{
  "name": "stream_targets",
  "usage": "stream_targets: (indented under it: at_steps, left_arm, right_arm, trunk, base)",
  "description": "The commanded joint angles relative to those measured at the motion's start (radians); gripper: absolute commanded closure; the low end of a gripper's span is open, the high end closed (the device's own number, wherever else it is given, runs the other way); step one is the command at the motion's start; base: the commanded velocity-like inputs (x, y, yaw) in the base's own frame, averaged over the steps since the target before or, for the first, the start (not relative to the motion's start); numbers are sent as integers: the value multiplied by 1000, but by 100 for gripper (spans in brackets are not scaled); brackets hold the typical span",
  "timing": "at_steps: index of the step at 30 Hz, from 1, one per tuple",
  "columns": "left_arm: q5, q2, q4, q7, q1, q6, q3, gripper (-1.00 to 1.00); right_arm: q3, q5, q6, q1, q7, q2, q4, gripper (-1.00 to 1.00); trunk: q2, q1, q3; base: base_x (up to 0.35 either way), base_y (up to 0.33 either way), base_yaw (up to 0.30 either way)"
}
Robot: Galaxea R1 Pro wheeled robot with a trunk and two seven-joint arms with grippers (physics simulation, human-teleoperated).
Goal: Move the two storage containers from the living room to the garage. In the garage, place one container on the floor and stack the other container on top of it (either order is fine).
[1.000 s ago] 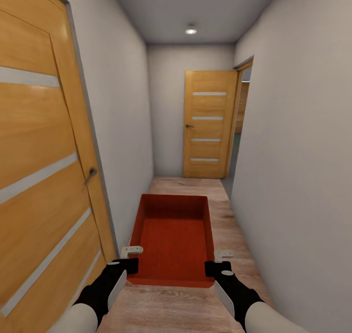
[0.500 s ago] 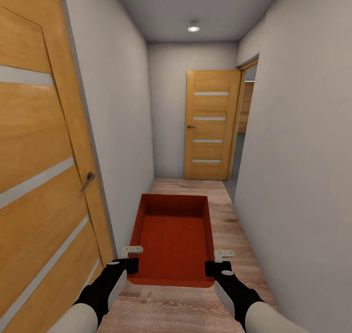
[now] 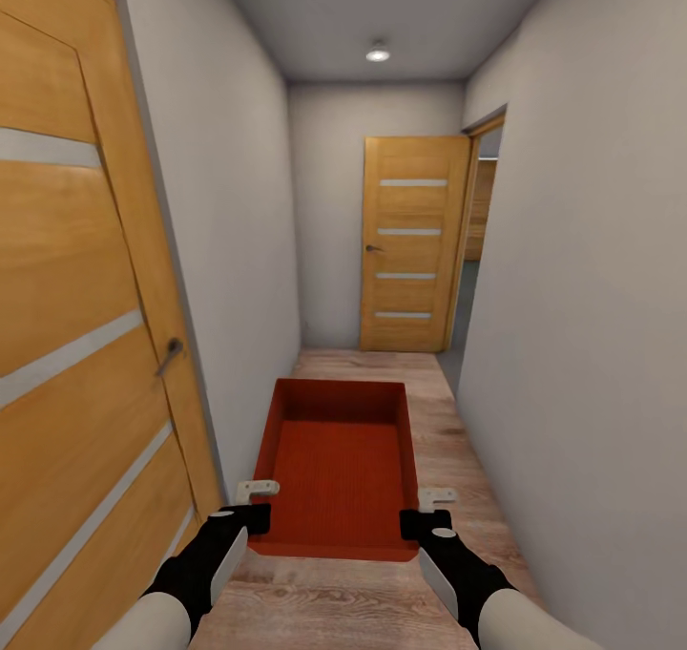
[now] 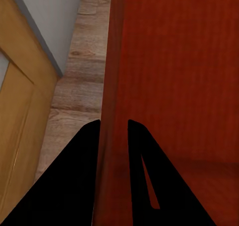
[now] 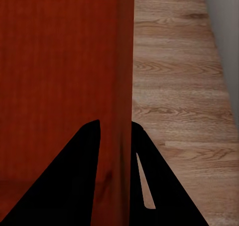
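Right now one storage container [image 3: 336, 469] is carried out front, centred btwn the two arms, above a wood-plank floor [image 3: 448, 430] in a narrow hallway. Left gripper [image 3: 250, 503] is pinched on the left wall near the near corner; right gripper [image 3: 429, 511] is pinched on the right wall near its near corner. Wrist views confirm: each pair of black fingers straddles a thin red wall, one finger inside, one outside [image 4: 113, 136] [image 5: 115, 136].

Handling, as a guess: bin looks rigid, straight-walled, empty, so prob. light. Walls look smooth, so a pinch on the rim could slip if the bin tilts; both grips sit at the near end, so the far end hangs unsupported & wants to droop. Grips nearer mid-length would balance better, imo. Keep both arms level w/ each other.

Room: cream-grey walls close on both sides, little side clearance. Big wood door w/ pale stripes [image 3: 76, 345] near left, handle [image 3: 172, 352] close to the bin's left side. Another striped door [image 3: 410, 244] at far end, open doorway [image 3: 477, 240] far right. Ceiling light [image 3: 378, 54] on. No concrete floor, so not the garage yet.
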Motion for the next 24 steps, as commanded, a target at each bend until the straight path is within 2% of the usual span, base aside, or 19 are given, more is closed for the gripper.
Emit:
stream_targets:
  at_steps: [1,7,16,24]
  left_arm:
    - [-14,1,0,11,1,8,2,100]
    - [-14,1,1,11,1,8,1,100]
    - [-13,1,0,11,1,8,2,100]
    - [-13,1,2,11,1,8,1,100]
  right_arm:
    - [-19,12,4,-1,-57,-1,-19,100]
    - [-19,12,6,-1,-57,-1,-19,100]
    - [-19,12,6,-1,-57,-1,-19,100]
    - [-18,12,6,-1,-57,-1,-19,100]
  trunk:
    - [-1,1,0]
    - [-1,1,0]
    - [-1,1,0]
    - [-1,1,0]
  base:
    - [275,0,0]
    - [305,0,0]
    - [68,0,0]
    - [281,0,0]
